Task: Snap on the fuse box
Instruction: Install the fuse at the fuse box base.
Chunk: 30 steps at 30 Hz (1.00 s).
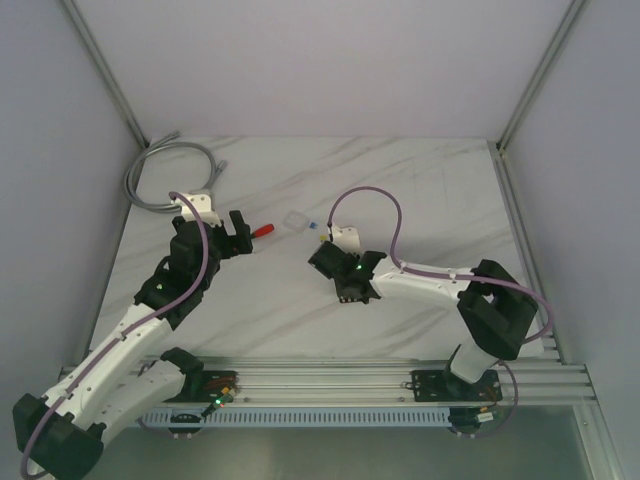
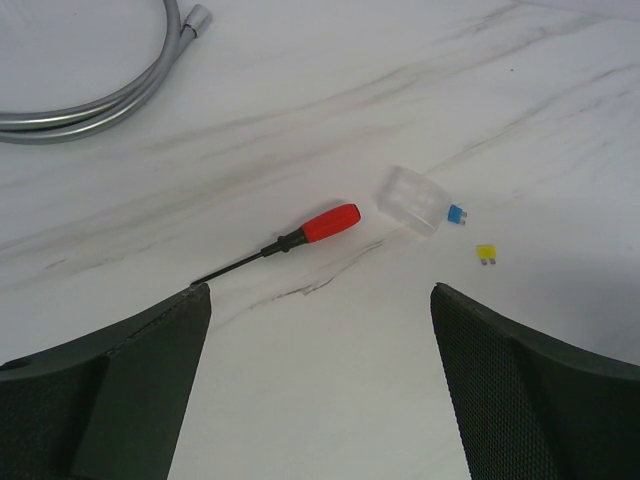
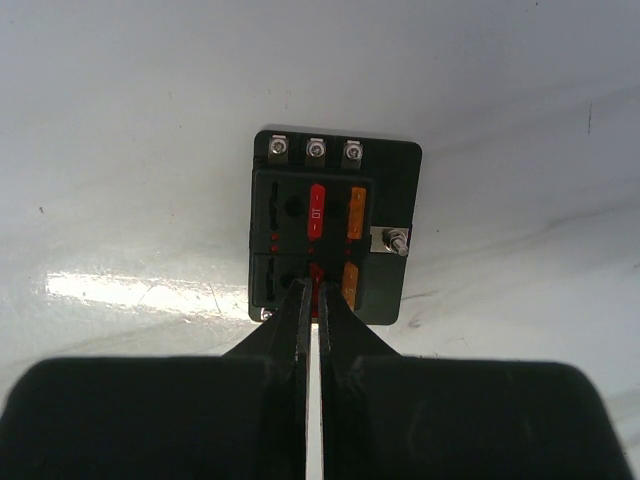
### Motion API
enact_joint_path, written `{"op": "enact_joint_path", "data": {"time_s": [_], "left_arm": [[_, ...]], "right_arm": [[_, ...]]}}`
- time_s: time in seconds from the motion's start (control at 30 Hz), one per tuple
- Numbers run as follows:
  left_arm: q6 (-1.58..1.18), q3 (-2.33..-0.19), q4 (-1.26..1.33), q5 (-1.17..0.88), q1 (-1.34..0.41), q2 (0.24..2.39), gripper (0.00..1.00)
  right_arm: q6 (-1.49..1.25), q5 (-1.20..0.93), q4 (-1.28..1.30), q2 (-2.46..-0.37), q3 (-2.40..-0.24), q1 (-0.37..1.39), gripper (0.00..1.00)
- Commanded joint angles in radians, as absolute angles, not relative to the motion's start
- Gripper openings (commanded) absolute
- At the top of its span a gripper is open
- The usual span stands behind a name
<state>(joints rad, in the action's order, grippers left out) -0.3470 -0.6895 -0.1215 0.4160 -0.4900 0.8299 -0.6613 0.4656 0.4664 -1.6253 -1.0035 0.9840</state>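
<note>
The fuse box [image 3: 392,178] is a flat black block lying on the marble table. It holds red and orange fuses in the middle and right slots, and the left slots are empty. My right gripper [image 3: 317,290] is directly above its near row, jaws nearly closed around a red fuse [image 3: 317,273] in the middle slot. In the top view the box [image 1: 353,293] is mostly hidden under the right gripper [image 1: 343,278]. My left gripper [image 2: 320,295] is open and empty, hovering near the red-handled tool [image 2: 320,226]. The clear cover [image 2: 412,199] lies beyond it.
A blue fuse [image 2: 456,214] and a yellow fuse [image 2: 486,254] lie loose next to the clear cover [image 1: 296,220]. The red-handled tool [image 1: 264,230] lies by the left gripper [image 1: 236,232]. A coiled grey cable [image 1: 165,170] lies at the far left corner. White walls enclose the table.
</note>
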Motion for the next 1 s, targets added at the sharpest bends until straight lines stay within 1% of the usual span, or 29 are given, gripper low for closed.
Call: {"op": "enact_joint_path", "data": {"time_s": [0.0,0.67,0.97], "left_arm": [[-0.349,-0.695,-0.121,0.412,-0.485,0.822,1.00],[-0.353,-0.691,-0.122,0.411,-0.485,0.821,1.00],[-0.353,-0.691,-0.121,0.410,-0.486,0.822,1.00]], "right_arm": [[-0.665,0.503,0.478,-1.641,-1.037,0.992,0.00],[-0.647,0.468,0.489,-1.694,-1.040,0.992,0.00],[-0.649,0.537,0.575,-1.686,-1.049,0.991,0.00]]}}
